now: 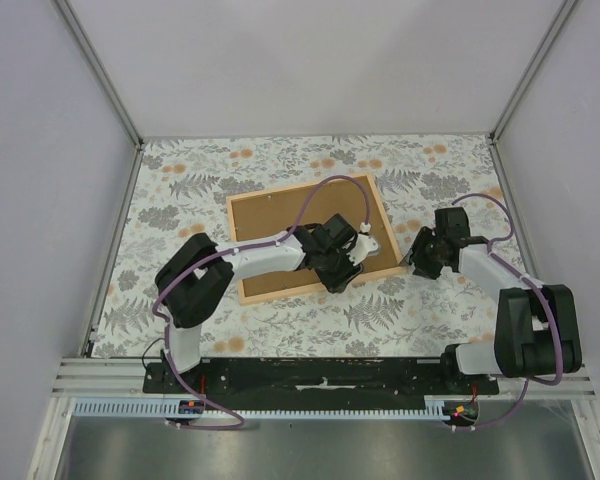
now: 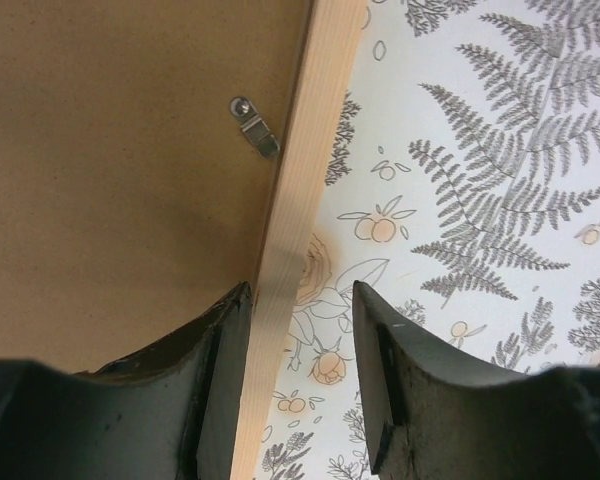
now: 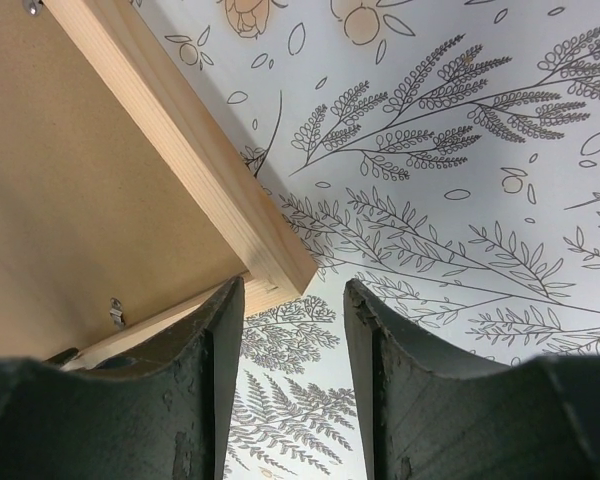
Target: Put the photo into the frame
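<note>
The frame of light wood lies flat in the middle of the table, with a brown backing board filling it. The photo is hidden. My left gripper hangs over the frame's near rail, open. One finger is above the backing board, the other above the cloth, and the rail runs beside the inner finger. My right gripper is open at the frame's near right corner, with the corner between its fingers.
A small metal clip sits on the board at the right rail, another by the near rail. A fern-and-flower printed cloth covers the table. White walls and aluminium posts enclose three sides.
</note>
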You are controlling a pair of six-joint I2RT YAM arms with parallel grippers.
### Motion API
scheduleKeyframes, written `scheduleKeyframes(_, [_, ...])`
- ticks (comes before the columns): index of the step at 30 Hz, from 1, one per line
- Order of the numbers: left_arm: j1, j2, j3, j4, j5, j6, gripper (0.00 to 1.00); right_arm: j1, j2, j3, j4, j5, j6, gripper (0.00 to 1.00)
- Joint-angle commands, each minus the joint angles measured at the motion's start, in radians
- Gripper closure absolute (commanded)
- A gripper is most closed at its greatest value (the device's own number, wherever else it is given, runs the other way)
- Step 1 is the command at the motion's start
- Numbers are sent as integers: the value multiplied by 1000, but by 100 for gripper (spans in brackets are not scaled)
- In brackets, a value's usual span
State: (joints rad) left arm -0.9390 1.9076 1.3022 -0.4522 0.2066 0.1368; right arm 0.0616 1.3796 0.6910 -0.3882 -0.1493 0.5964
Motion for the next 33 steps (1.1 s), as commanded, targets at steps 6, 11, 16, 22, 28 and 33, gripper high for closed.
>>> scheduleKeyframes(6, [-17, 13, -4, 60, -82, 52, 55, 0, -51, 31, -18, 8, -18, 48])
scheduleKeyframes(11, [-37, 37, 8, 55, -114, 50, 79, 0, -62, 27, -17, -19, -10, 27])
scheduleKeyframes(16, [-46, 5, 37, 78, -128, 12, 98, 1, -99, 10, -8, -59, 22, 14])
scheduleKeyframes(22, [-47, -36, 100, 84, -131, -34, 98, 1, -174, -67, 83, -119, 164, 11])
scheduleKeyframes(28, [-47, -30, 154, 66, -128, -91, 98, 1, -223, -128, 141, -112, 262, 11])
scheduleKeyframes(33, [-47, -25, 200, 50, -105, -126, 98, 3, -199, -137, 230, -90, 322, 14])
